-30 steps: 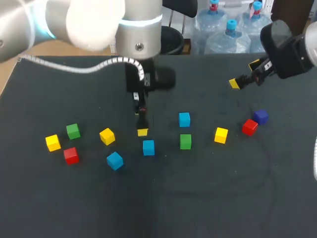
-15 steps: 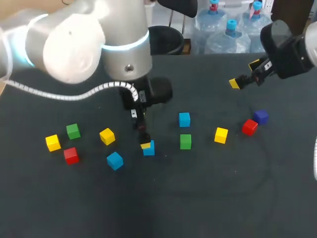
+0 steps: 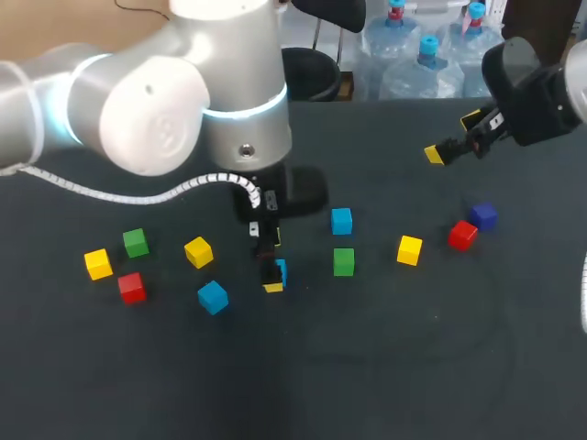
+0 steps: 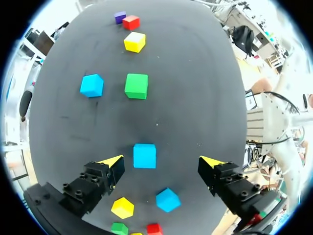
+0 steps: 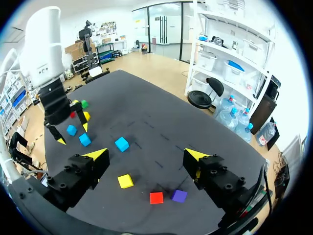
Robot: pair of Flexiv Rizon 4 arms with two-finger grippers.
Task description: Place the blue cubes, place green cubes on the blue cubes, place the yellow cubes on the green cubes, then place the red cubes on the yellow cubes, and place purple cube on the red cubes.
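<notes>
Your left gripper (image 4: 162, 162) is spread wide, low over the table (image 3: 385, 367), with a blue cube (image 4: 145, 155) between its fingers. The cube sits nearer one finger, and neither visibly touches it. Just left of it lie a second blue cube (image 3: 212, 296) and a yellow cube (image 3: 198, 251). Further left are a green cube (image 3: 136, 242), a second yellow cube (image 3: 97, 264) and a red cube (image 3: 131, 287). To the right sits a third blue cube (image 3: 341, 220) with a second green cube (image 3: 343, 261) just nearer. Beyond them come a third yellow cube (image 3: 409, 249), a second red cube (image 3: 462, 235) and, just beside that, the purple cube (image 3: 483, 215). Your right gripper (image 5: 146, 155) hangs wide and holds nothing, above the table's far right.
</notes>
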